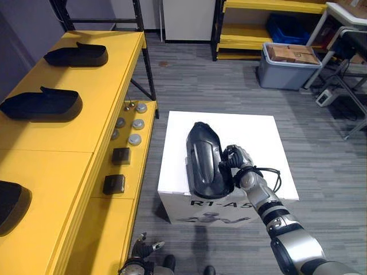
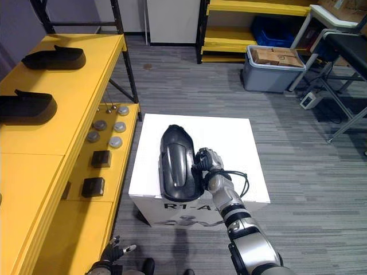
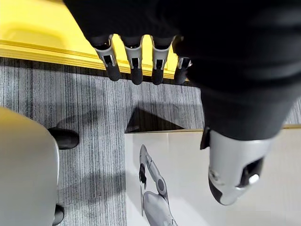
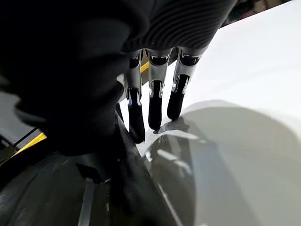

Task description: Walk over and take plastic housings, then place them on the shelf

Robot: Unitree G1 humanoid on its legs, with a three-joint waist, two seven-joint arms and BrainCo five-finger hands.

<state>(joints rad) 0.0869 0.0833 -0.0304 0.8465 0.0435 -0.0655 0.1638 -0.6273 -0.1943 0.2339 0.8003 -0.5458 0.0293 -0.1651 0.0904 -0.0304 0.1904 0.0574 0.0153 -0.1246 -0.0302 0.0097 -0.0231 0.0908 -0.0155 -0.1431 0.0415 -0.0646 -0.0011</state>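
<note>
A black plastic housing (image 1: 203, 160) lies on a white box (image 1: 258, 134) beside the yellow shelf (image 1: 69, 123), open floor (image 1: 229, 86) to its right; the right hand (image 1: 232, 156), straight-fingered, touches its right edge, thumb hidden; the left hand (image 1: 140, 250) hangs relaxed.

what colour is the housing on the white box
Black housing, best in the left eye view.

Glossy black housing (image 1: 205, 160) on a printed white box (image 1: 258, 137). Left of the box: yellow shelf (image 1: 69, 132) with black shelved housings (image 1: 43, 105). Floor (image 1: 200, 86) around the box: grey, fine stripes.
</note>
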